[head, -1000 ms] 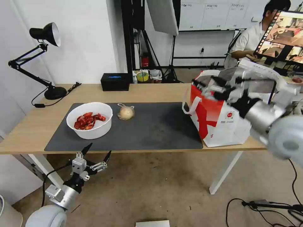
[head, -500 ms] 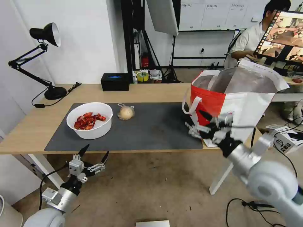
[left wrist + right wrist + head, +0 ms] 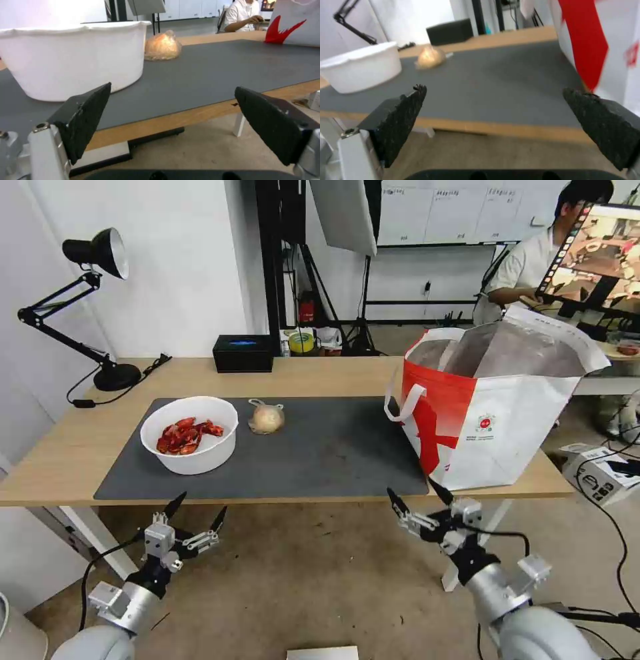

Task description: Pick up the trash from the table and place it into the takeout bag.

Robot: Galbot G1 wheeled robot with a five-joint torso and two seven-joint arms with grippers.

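Two pincers, both low before the table's (image 3: pixel 60 460) near edge. Left gripper (image 3: pixel 198 508) spread wide, empty, just below the edge; up beyond it, one white bowl of red crayfish shells (image 3: pixel 190 433), then one knotted clear bag with a beige lump (image 3: pixel 267 418), both on one dark grey mat (image 3: pixel 333 447). Right gripper (image 3: pixel 420 492) likewise spread, empty; one takeout bag (image 3: pixel 493 407) standing open just above and rightward of it.
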